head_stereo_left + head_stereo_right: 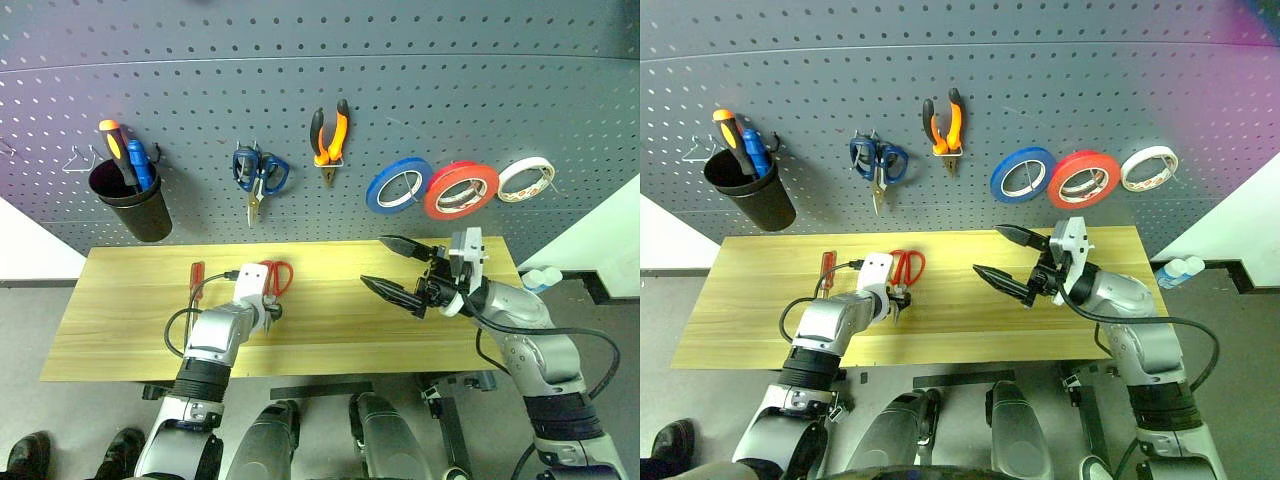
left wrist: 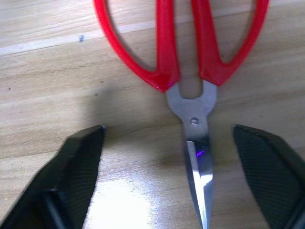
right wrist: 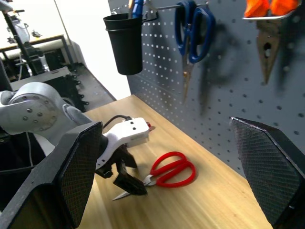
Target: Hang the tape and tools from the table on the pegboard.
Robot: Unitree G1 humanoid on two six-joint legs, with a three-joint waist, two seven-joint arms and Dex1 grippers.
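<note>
My left gripper (image 2: 190,157) was nearest, low over the worktop (image 1: 120,300), jaws apart and straddling the steel blades of the red-handled scissors (image 2: 190,86). The scissors lay flat, long axis running away from me, blade tips toward me, handle loops toward the pegboard (image 1: 300,80). The blades sat closer to one finger than the other. The red screwdriver (image 1: 196,278) lay just left. My right gripper (image 1: 400,270) hung above the worktop, jaws wide apart, empty. Pliers (image 1: 330,140) and red tape (image 1: 461,190) already hung on the pegboard.

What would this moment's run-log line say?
left gripper: jaws open astride red-handled scissors blades | right gripper: open, empty | screwdriver: on table
</note>
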